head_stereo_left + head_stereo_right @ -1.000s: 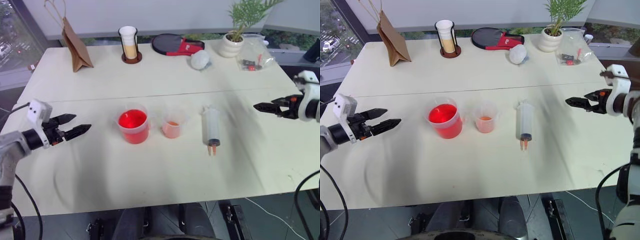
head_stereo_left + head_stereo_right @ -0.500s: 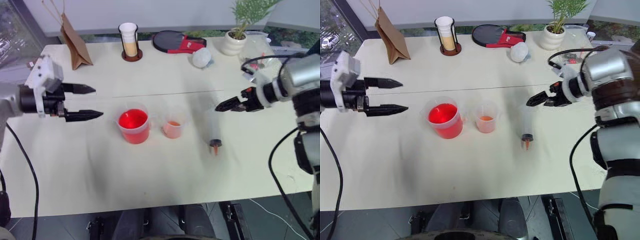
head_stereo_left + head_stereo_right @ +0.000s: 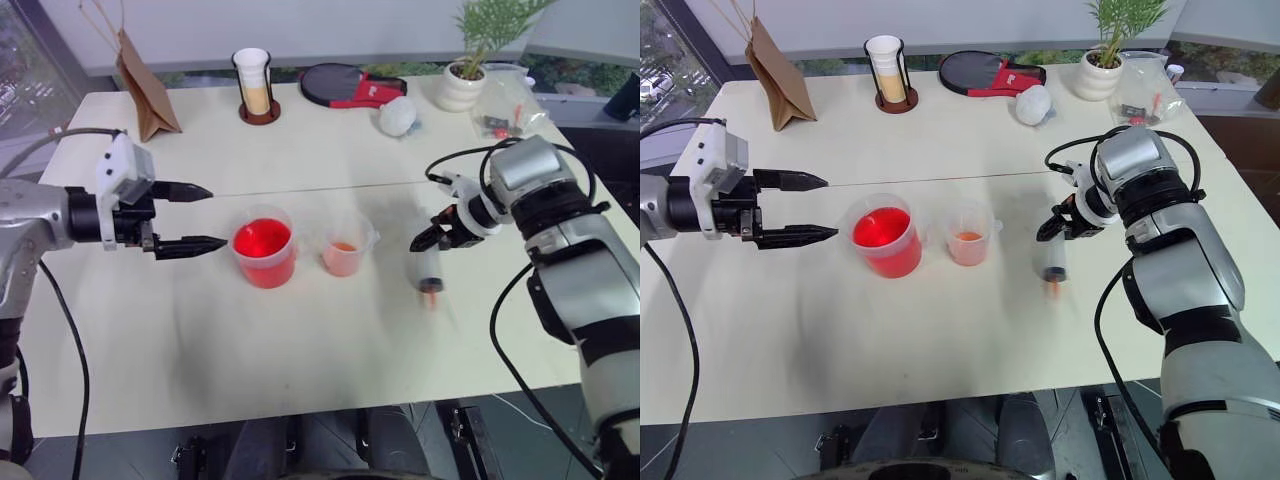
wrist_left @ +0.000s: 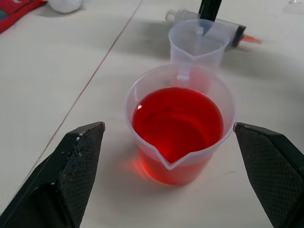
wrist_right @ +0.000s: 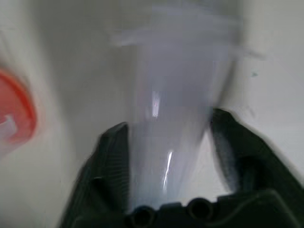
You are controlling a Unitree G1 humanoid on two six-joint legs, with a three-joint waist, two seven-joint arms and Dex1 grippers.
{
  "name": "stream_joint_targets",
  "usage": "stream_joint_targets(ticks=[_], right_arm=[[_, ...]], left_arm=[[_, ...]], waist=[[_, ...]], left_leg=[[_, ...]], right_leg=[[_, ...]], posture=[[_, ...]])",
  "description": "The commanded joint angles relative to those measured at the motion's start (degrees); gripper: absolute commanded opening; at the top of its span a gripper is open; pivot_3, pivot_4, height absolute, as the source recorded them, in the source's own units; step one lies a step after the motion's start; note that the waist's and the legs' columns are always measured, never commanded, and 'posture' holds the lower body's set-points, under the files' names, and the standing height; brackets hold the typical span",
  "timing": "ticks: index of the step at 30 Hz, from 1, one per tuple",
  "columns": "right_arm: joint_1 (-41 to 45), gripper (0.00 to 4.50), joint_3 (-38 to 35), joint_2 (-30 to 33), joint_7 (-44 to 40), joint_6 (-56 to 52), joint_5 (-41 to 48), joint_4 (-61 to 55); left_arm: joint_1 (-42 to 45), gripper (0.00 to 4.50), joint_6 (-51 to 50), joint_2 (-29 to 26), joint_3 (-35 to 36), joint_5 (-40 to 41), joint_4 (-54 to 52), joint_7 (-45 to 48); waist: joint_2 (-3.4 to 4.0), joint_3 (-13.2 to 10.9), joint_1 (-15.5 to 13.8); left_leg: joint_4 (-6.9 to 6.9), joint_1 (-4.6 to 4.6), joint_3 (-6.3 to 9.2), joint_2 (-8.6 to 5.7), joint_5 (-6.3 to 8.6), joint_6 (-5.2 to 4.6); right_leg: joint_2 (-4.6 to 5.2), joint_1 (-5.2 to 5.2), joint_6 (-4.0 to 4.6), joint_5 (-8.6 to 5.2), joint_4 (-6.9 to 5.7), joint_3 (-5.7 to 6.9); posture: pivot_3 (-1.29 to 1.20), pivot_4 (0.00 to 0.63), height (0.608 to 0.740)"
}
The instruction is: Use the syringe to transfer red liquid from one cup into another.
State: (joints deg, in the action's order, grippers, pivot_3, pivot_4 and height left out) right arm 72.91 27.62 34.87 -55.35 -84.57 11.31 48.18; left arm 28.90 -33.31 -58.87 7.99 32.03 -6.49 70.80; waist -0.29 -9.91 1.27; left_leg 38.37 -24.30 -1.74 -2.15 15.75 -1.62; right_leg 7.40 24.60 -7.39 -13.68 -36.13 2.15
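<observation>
The syringe point(image 3: 428, 270) lies on the table right of the cups, its orange tip toward the front edge. My right gripper point(image 3: 425, 240) points down on its clear barrel point(image 5: 175, 95), fingers shut against both sides. The larger beaker point(image 3: 265, 250) holds bright red liquid point(image 4: 178, 121). The smaller cup point(image 3: 345, 252), with a little pale orange liquid, stands just right of the beaker. My left gripper point(image 3: 215, 216) hovers open just left of the beaker, level with it and pointing at it, with nothing between its fingers.
Along the table's far side stand a brown paper bag point(image 3: 148, 85), a white cup in a black wire stand point(image 3: 255, 88), a black and red paddle point(image 3: 350, 85), a white ball point(image 3: 398, 115), a potted plant point(image 3: 462, 88) and a plastic bag point(image 3: 505, 105).
My right arm swung in from the right and down onto the syringe, and its fingers closed on the barrel. My left gripper rose and moved right toward the beaker, staying open.
</observation>
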Motion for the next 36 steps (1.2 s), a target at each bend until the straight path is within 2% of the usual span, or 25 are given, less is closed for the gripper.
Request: stream_joint_targets(ticks=[1, 5, 7, 11, 14, 16, 18, 20, 23, 26, 29, 36], right_arm=[[0.7, 1.34, -2.4, -1.7, 2.1, 1.0, -0.4, 0.3], [2.7, 1.34, -4.5, 0.1, 1.3, -1.0, 1.0, -1.0], [9.3, 1.34, -13.0, 1.4, 0.5, 2.9, 3.9, 1.3], [18.0, 1.34, -26.9, 3.2, -3.3, 21.8, 9.8, -0.7], [22.8, 1.34, -39.1, -0.6, 3.9, 28.7, 15.4, 1.0], [21.1, 1.34, -43.5, -4.7, 5.5, 30.7, 19.0, -4.9], [14.4, 1.34, -42.2, -9.4, 5.3, 33.3, 20.6, -17.0], [4.6, 1.34, -37.8, -14.0, 4.8, 37.3, 20.7, -30.2], [-7.2, 1.34, -32.1, -18.6, 4.9, 42.1, 19.6, -42.4], [-12.6, 1.34, -29.4, -21.8, 6.8, 43.9, 19.4, -46.2], [-14.4, 1.34, -28.8, -24.1, 8.3, 44.2, 20.5, -47.0], [-16.5, 1.34, -24.6, -27.8, 9.1, 47.0, 19.4, -46.6]], left_arm=[[1.1, 4.50, 0.6, -0.2, 2.0, 0.4, -0.2, -0.4], [1.6, 4.50, 1.0, -0.2, 1.9, 0.0, 0.9, -0.5], [2.2, 4.50, 1.1, -0.7, 2.8, -0.1, 3.3, -0.3], [5.8, 4.50, 1.9, -0.8, 3.6, 0.1, 10.4, 0.7], [10.1, 4.50, 3.2, 0.1, 2.5, -0.8, 15.8, 1.4], [12.5, 4.50, 3.8, 0.6, 1.6, -1.2, 18.3, 2.1], [14.3, 4.50, 3.6, 0.8, 1.5, -0.9, 19.9, 3.1], [15.1, 4.50, 2.4, 0.2, 1.9, -0.2, 20.0, 4.2], [13.3, 4.50, 0.7, -2.0, 2.7, 0.4, 18.3, 6.4], [10.4, 4.50, -0.1, -4.4, 3.4, 0.6, 15.3, 7.7], [7.3, 4.50, -0.8, -6.5, 4.3, 0.9, 11.9, 8.3], [10.0, 4.50, -7.7, -6.1, 9.3, 7.6, 5.9, 4.2]], waist=[[-0.07, 0.0, 0.0], [-0.08, 0.0, 0.2], [0.07, -0.1, 0.1], [0.48, -0.4, 0.1], [0.27, -0.3, 0.0], [0.08, -0.2, 0.2], [0.05, -0.2, 0.4], [-0.08, -0.1, 0.8], [-0.11, -0.1, 1.0], [-0.03, -0.2, 1.2], [-0.05, -0.2, 1.3], [-0.10, -0.1, 1.2]], left_leg=[[0.00, 0.04, 0.01, 0.00, 0.00, 0.00], [0.03, 0.15, 0.00, 0.00, -0.01, 0.02], [0.02, 0.15, 0.00, 0.01, -0.02, 0.04], [-0.01, -0.10, -0.08, 0.00, -0.05, 0.09], [-0.23, -0.07, 0.06, 0.05, -0.05, 0.12], [-0.25, -0.04, 0.15, 0.10, -0.02, 0.19], [-0.15, 0.02, 0.13, 0.11, -0.02, 0.19], [-0.06, 0.05, 0.15, 0.12, -0.03, 0.20], [0.05, 0.03, 0.28, 0.13, -0.06, 0.23], [0.04, -0.09, 0.30, 0.08, -0.06, 0.23], [0.03, -0.09, 0.31, 0.10, -0.06, 0.23], [0.04, -0.03, 0.44, 0.11, -0.10, 0.30]], right_leg=[[-0.01, -0.05, 0.00, 0.00, 0.01, 0.00], [-0.02, -0.13, 0.00, 0.00, 0.00, -0.01], [-0.02, -0.12, 0.00, 0.00, -0.02, -0.01], [-0.02, 0.22, -0.01, 0.00, -0.05, -0.04], [-0.18, 0.23, -0.01, 0.01, -0.05, 0.13], [-0.23, 0.15, -0.01, 0.00, -0.04, 0.24], [-0.22, 0.01, -0.01, 0.01, -0.03, 0.23], [-0.21, -0.08, -0.01, 0.01, -0.03, 0.23], [-0.18, -0.07, -0.03, 0.01, -0.23, 0.21], [-0.16, 0.08, -0.03, 0.01, -0.24, 0.16], [-0.17, 0.09, -0.03, 0.01, -0.23, 0.17], [-0.21, -0.02, -0.02, 0.01, -0.22, 0.17]], posture=[[0.00, 0.150, 0.740], [0.00, 0.150, 0.740], [0.00, 0.150, 0.740], [0.00, 0.150, 0.740], [0.00, 0.150, 0.740], [0.00, 0.150, 0.740], [0.00, 0.150, 0.740], [0.00, 0.150, 0.740], [0.00, 0.150, 0.740], [0.00, 0.150, 0.740], [0.00, 0.150, 0.740], [0.00, 0.150, 0.740]])
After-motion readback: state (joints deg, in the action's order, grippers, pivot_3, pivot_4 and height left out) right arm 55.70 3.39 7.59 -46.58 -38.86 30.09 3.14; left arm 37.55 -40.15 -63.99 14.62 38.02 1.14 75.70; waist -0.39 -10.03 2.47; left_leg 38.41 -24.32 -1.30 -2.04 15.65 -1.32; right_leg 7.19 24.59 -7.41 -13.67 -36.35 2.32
